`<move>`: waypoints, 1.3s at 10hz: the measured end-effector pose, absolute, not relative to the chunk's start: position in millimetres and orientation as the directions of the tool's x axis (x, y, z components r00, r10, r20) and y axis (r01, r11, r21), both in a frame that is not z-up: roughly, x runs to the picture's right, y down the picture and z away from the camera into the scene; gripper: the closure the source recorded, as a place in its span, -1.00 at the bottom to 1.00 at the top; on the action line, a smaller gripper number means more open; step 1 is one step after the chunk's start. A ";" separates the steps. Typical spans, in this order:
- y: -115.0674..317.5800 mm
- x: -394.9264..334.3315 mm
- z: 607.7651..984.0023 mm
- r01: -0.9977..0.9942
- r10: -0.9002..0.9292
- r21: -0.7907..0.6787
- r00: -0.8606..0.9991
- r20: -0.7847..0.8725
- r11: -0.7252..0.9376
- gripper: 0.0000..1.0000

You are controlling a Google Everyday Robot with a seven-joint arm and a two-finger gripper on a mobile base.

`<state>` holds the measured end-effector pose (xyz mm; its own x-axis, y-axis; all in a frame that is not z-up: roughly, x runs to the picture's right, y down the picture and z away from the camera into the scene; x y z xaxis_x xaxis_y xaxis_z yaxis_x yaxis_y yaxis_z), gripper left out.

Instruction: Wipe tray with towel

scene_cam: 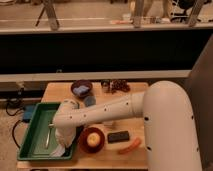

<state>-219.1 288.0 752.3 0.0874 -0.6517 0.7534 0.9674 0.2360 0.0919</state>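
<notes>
The green tray (35, 131) lies on the left part of the wooden table. My arm reaches in from the right and bends down over the tray's right side. The gripper (61, 142) points down into the tray's near right corner, shut on the towel (58, 150). The pale towel spreads out below it against the tray floor and the near rim. The arm's wrist hides most of the fingers.
A thin silvery utensil (48, 138) lies in the tray. A reddish-brown bowl (93, 140) sits just right of the tray, with a black block (118, 136) and an orange piece (130, 146) beyond it. A dark purple bowl (81, 89) stands at the back.
</notes>
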 end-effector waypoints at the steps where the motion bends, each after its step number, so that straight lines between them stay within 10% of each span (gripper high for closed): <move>1: 289.6 -220.6 749.9 0.967 -0.654 0.101 0.079 0.752 0.232 1.00; 7: 274.9 -249.1 750.8 0.969 -0.676 0.142 0.033 0.736 0.201 1.00; 13: 205.6 -258.9 828.5 0.964 -0.674 0.091 0.104 0.731 0.248 1.00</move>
